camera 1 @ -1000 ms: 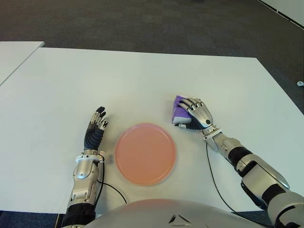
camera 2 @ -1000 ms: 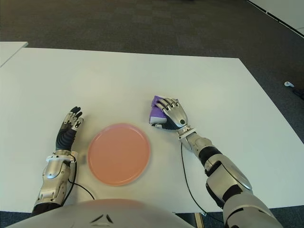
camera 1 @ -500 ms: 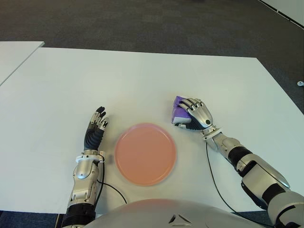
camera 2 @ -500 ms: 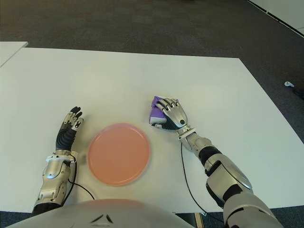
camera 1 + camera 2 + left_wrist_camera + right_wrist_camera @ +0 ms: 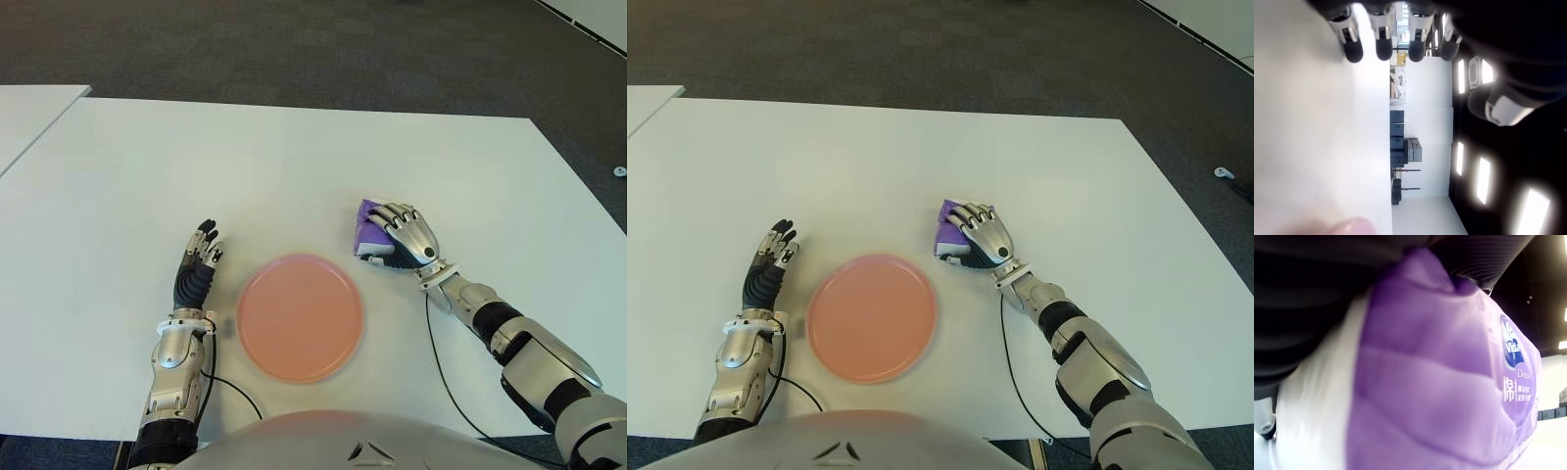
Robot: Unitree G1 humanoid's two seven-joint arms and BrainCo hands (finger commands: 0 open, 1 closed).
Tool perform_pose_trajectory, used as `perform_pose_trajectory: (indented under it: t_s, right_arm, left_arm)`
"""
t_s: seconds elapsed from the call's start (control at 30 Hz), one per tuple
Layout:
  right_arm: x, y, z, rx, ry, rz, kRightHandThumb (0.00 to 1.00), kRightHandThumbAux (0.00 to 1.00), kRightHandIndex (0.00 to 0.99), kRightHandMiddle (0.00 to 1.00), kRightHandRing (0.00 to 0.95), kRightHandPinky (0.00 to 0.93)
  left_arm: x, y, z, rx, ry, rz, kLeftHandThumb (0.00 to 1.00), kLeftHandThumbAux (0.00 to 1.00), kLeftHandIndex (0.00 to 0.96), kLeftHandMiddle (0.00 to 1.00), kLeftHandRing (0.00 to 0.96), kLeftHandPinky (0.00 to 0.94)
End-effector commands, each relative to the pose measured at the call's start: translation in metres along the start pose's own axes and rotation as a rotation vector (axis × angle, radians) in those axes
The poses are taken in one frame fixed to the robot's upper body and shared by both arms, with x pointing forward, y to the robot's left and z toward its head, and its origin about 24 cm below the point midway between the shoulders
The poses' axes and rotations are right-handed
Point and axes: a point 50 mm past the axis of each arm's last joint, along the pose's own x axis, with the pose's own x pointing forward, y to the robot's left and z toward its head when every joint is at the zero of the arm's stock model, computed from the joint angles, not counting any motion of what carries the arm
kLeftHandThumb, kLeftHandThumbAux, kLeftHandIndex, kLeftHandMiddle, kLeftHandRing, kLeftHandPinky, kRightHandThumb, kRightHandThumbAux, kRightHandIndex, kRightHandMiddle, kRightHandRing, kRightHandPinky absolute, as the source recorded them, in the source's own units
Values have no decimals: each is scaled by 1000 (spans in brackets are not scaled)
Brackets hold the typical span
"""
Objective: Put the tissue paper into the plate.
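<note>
My right hand (image 5: 409, 235) has its fingers (image 5: 392, 217) curled over the purple tissue pack (image 5: 368, 227) on the white worktop (image 5: 294, 166), right of the pink plate (image 5: 300, 315). The soft pack could slip out during lifting. My left hand (image 5: 196, 269) shows left of the plate, fingers straight and empty.

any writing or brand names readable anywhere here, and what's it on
"Vinda": white lettering in a blue badge on the purple tissue pack, held under the right hand.
"Deluxe": seems to read so just below the badge, partly cut off.
Chinese characters beneath that: the large first one is 棉 (cotton), the smaller ones too blurred to read.
Pink plate, white table: no text.
</note>
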Motion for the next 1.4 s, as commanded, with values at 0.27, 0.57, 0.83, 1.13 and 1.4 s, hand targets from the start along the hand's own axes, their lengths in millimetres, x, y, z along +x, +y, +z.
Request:
perform_pose_trajectory:
  t_s: [0.27,0.57,0.83,1.13,1.4]
  right_arm:
    - [-28,10,33,103,-73,79,743,709,440,872,880,881]
    - [9,-54,21,7,-53,-328,737,710,439,869,869,872]
    - [27,-112,37,-1,-76,-579,723,715,439,856,856,847]
    - [42,-123,52,160,-193,-816,710,719,438,858,849,840]
    - [43,-138,46,226,-247,-940,707,722,439,849,844,834]
  left_arm:
    - [-7,-1,-11,-11,70,18,0,462,0,0,0,0]
    - [-6,1,-12,-7,72,21,0,460,0,0,0,0]
    - [-4,1,-13,-20,66,19,0,457,0,0,0,0]
    - [-2,-1,-13,-16,55,13,0,462,0,0,0,0]
    - [-1,-1,-14,-20,53,16,0,467,0,0,0,0]
